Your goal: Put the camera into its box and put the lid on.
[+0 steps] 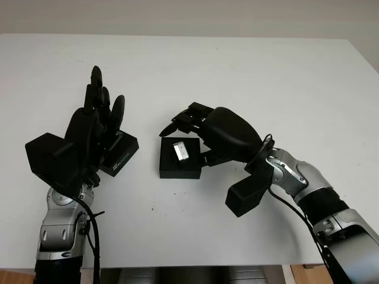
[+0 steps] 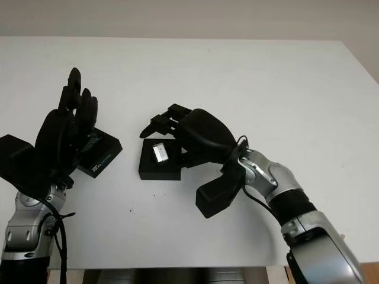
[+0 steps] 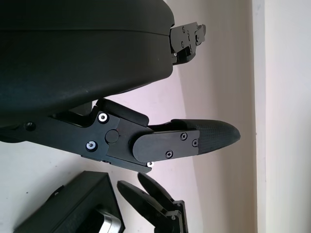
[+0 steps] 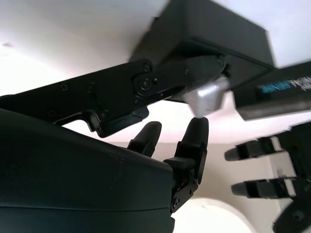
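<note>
One black box (image 1: 179, 160), one silver camera (image 1: 180, 150) and one black lid (image 1: 119, 152) are seen on the white counter (image 1: 237, 77). The camera sits inside the box. The lid lies just left of the box, partly hidden by the left robot hand (image 1: 98, 127), held open. The right robot hand (image 1: 195, 127) is held over the box; its grip cannot be told.

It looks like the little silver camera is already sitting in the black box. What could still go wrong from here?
The small silver camera sits tilted in the open black box, so it may not seat flat and the lid could jam.

The right hand hovers over the box, its fingers very near the camera; pulling away could nudge it out.

The flat black lid lies beside the raised, open left hand, which has yet to grasp it.
</note>
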Motion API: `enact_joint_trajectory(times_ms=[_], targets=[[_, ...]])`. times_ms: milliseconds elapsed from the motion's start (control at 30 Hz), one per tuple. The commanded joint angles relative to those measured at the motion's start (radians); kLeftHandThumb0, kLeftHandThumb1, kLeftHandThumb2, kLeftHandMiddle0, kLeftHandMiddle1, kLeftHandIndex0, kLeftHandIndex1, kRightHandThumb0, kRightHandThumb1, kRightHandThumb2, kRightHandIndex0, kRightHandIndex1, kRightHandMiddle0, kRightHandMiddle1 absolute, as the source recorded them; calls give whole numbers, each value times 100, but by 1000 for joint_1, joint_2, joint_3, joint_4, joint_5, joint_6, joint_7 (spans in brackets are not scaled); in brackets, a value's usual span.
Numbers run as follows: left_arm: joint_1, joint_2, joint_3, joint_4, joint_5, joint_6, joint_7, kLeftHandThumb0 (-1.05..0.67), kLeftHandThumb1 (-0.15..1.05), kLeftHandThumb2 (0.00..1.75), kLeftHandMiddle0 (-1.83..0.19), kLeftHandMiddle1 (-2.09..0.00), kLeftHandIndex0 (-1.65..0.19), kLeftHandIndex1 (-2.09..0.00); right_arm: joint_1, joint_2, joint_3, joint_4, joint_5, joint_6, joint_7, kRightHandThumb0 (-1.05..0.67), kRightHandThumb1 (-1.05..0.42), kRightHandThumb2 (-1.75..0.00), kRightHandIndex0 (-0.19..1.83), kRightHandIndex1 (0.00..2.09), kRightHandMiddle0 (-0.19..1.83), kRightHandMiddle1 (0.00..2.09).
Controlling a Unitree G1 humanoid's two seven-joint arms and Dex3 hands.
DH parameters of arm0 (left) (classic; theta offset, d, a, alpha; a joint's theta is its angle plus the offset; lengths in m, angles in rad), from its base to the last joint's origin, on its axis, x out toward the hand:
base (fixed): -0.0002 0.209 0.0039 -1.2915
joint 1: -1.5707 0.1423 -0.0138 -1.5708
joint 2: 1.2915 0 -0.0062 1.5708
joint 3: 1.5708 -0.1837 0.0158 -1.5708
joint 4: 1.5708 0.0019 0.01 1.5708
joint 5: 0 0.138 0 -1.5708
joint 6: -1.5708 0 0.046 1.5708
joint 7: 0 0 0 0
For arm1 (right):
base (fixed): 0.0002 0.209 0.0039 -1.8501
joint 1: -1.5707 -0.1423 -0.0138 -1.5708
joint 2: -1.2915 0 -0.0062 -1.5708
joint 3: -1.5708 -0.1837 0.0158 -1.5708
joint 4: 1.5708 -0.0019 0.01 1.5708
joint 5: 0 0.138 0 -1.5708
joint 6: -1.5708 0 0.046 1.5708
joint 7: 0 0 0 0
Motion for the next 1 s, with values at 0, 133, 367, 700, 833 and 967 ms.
enact_joint_trajectory(times_ms=[0, 133, 367, 700, 833, 967], targets=[[13, 1, 3, -25, -5, 1, 0, -69, 105, 47, 19, 0, 19, 0, -10, -29, 12, -3, -20, 2, -5, -66, -89, -5, 29, 73, 25, 85], [13, 3, 2, -25, -1, -1, 1, -69, 105, 48, 19, 0, 19, 0, -14, -57, 15, 7, -49, -5, -44, -66, -87, -5, 33, 72, 28, 82], [12, 7, 4, -25, -8, 2, -9, -70, 105, 47, 19, 0, 19, 0, -19, -88, 29, 28, -73, -19, -99, -66, -88, -6, 36, 68, 32, 77], [5, 12, 0, -16, -2, -1, -11, -70, 105, 48, 19, 0, 19, 0, -1, -77, 46, -9, -61, -24, -80, -67, -91, -6, 35, 63, 29, 75], [3, 6, 1, -22, 2, 4, 3, -70, 105, 46, 19, 0, 19, 0, 7, -69, 47, -32, -38, -43, -55, -68, -92, -6, 35, 62, 28, 74], [3, 8, -1, -23, -1, 6, 0, -69, 105, 47, 19, 0, 19, 0, 15, -61, 46, -63, -26, -49, -29, -68, -93, -6, 34, 62, 26, 73]])
